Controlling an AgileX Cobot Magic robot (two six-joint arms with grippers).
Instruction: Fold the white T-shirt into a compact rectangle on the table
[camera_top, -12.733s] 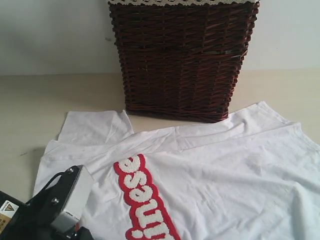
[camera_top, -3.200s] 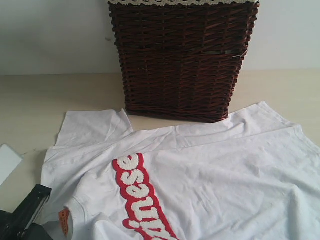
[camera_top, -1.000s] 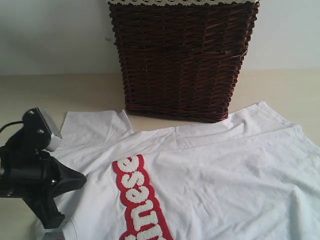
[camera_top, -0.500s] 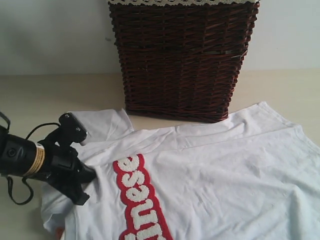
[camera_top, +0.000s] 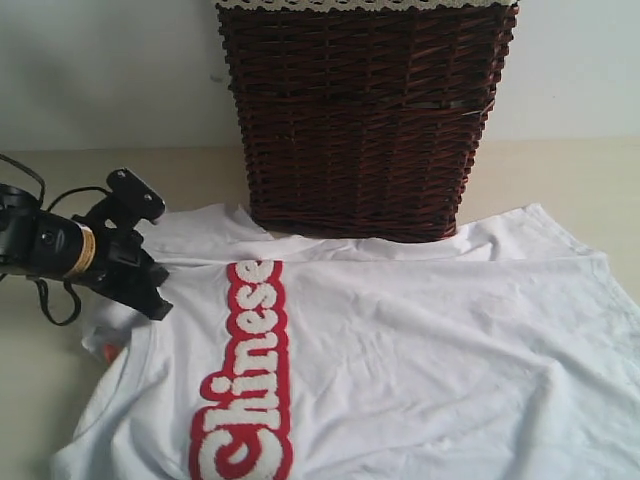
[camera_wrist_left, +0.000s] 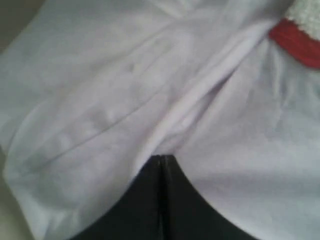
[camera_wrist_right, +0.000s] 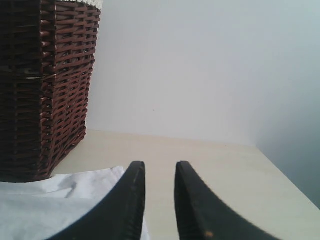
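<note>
We've got the tee (camera_top: 420, 350) spread front-up across the table (camera_top: 560, 170), filling most of the exterior view and running off its lower and right edges. Its far edge reaches right up to the foot of the basket (camera_top: 360, 120), which stands upright at the back in front of the wall (camera_top: 100, 70). We can read the red band (camera_top: 250, 370), fuzzy white letters spelling "Chinese", running from near the basket toward the camera. At the tee's left edge we catch a scrap of orange, the tag (camera_top: 103, 350), peeping out beside the cloth.

Over to the left gripper (camera_top: 155, 303): it reaches in from the left, low at the tee's left edge, close to the far end of the band. From its wrist camera we see the two black fingers pressed flat together. A raised ridge of white cloth runs straight out from their tips, so we call it clamped on a pinch of the tee.

The right gripper (camera_wrist_right: 159, 166) shows only in its own camera. There the fingers stand parted with bare table between them, nothing held, near an edge of the tee, basket off to one side.
</note>
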